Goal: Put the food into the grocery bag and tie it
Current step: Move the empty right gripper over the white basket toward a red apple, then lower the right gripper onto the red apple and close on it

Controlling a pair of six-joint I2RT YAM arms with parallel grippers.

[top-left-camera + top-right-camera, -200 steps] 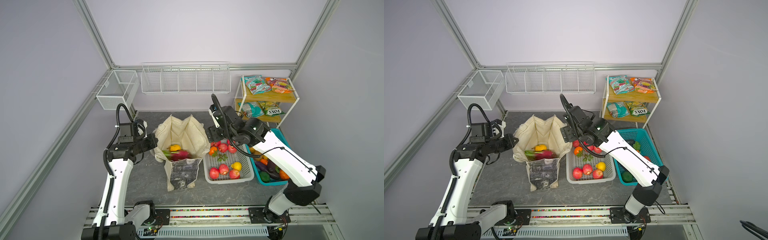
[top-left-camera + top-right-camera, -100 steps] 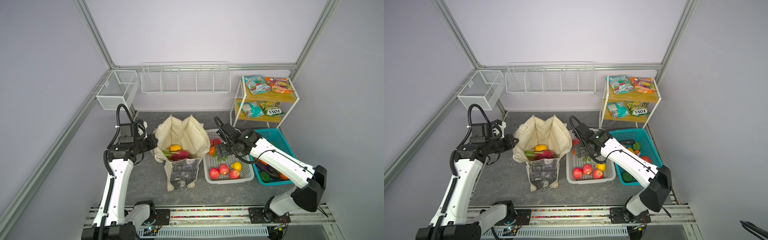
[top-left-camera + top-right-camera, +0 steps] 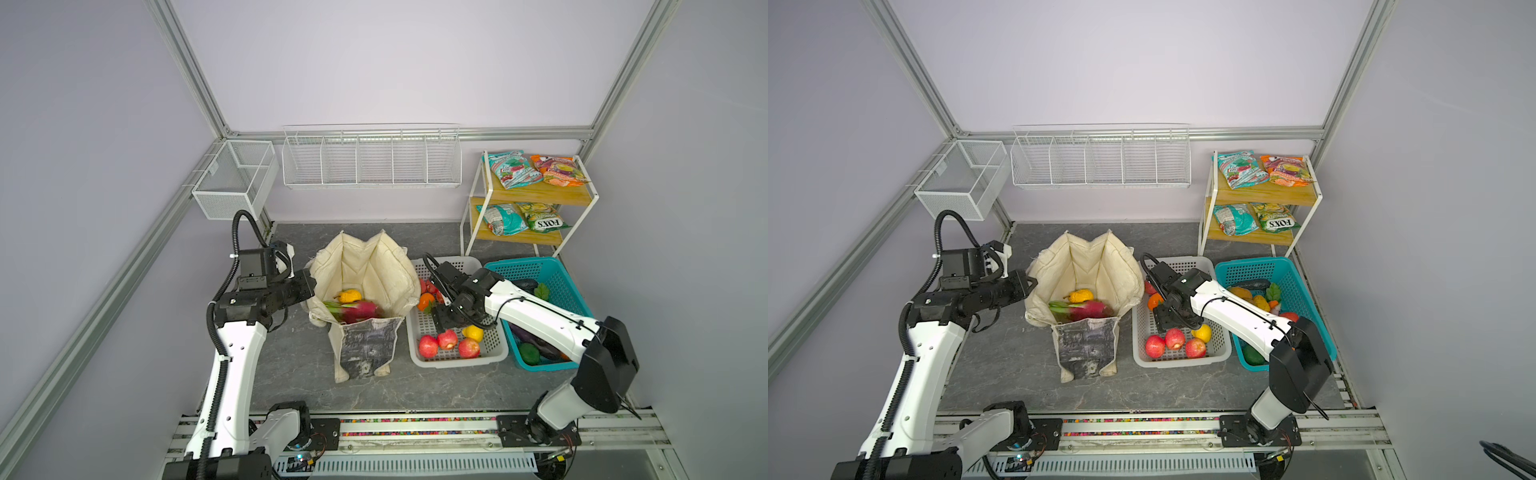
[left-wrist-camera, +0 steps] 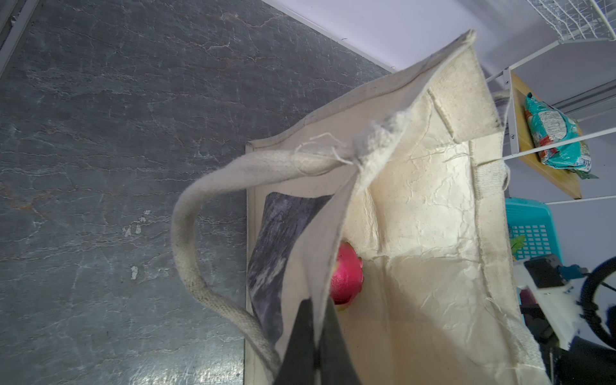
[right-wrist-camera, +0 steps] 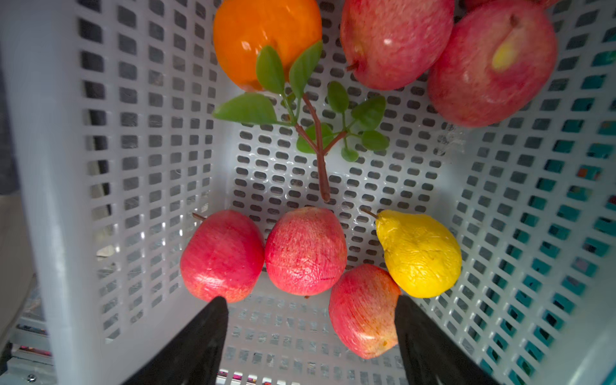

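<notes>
Jaws, left gripper [image 4: 316,308]: clamped on the grocery bag [image 3: 365,266] rim lol
Jaws, right gripper [image 5: 310,300]: spread apart, I'm hovering over apples [image 5: 305,250] in the white basket [image 3: 457,361]
Food: dragon fruit [image 3: 361,309] sits inside bag

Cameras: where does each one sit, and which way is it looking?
Top views: high at the front, looking down on the table; left arm, right arm, left gripper and right gripper show.
Left wrist: on that arm, facing the grocery bag; its shut gripper pinches the bag's rim.
Right wrist: on that arm, facing down into the white basket of apples; its open gripper shows.
Shared: bag and basket also appear in both top views.
</notes>
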